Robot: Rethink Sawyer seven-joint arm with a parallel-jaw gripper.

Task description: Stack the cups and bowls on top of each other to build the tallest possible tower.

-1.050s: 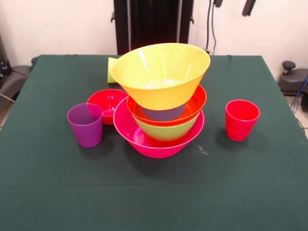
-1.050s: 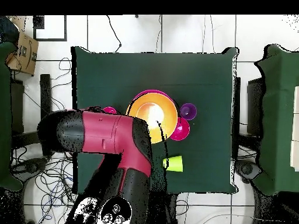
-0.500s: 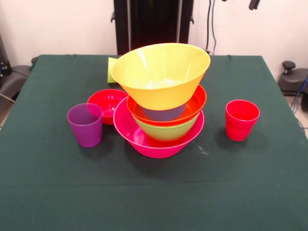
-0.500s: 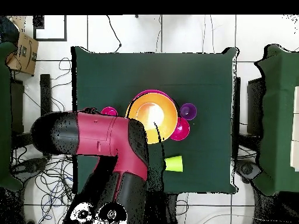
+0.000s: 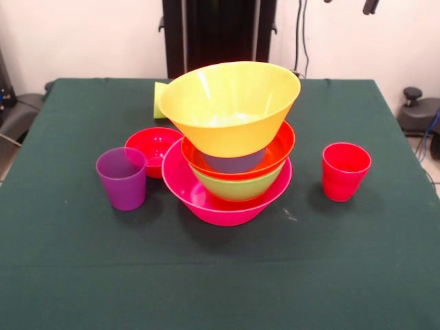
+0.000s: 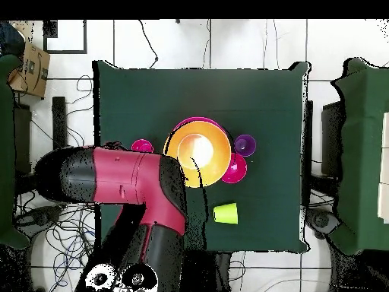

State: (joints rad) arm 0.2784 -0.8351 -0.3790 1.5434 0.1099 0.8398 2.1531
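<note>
Tower (image 5: 230,158) at table (image 5: 62,275) centre: pink bowl (image 5: 206,199) lowest, then green bowl (image 5: 240,187), orange-red bowl (image 5: 278,148), a bluish piece (image 5: 234,163) peeking out, big yellow-orange bowl (image 5: 230,103) on top, tilted. In the front view: small red bowl (image 5: 152,148) at 9 o'clock of the tower, touching the pink rim; purple cup (image 5: 122,179) upright at 8 o'clock, just beside red bowl; red cup (image 5: 345,170) upright at 3 o'clock, well apart; lime green cup (image 5: 159,100) on its side at 11 o'clock, mostly hidden behind the yellow-orange bowl. Overhead: red-and-black arm (image 6: 121,176) over the table edge at 8 o'clock of the tower. Claw's fingertips just visible at the top edge of the front view, right of centre, open, nothing seen held.
</note>
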